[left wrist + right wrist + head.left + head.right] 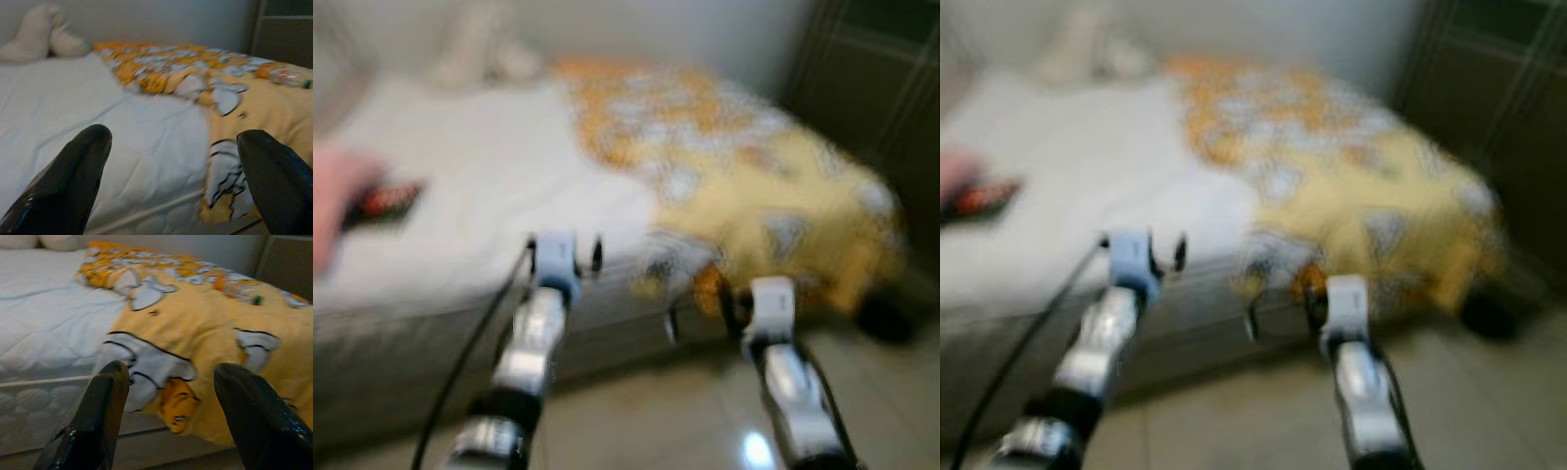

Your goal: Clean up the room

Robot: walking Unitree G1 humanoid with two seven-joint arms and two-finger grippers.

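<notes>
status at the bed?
Left gripper and right gripper open, empty, facing bed. Yellow blanket rumpled, bottle on it. Person's hand at bed's left side.

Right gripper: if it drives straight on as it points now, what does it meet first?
Most likely the yellow patterned blanket hanging over the bed edge. The right gripper is open and aimed at its overhanging fold; depth is unclear.

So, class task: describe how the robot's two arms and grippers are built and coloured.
Both arms are silver metal segments with black joint bands, ending in pale blocks at the wrists. A black cable runs along the left arm. The left gripper and right gripper each have two long, glossy black fingers with rounded tips.
</notes>
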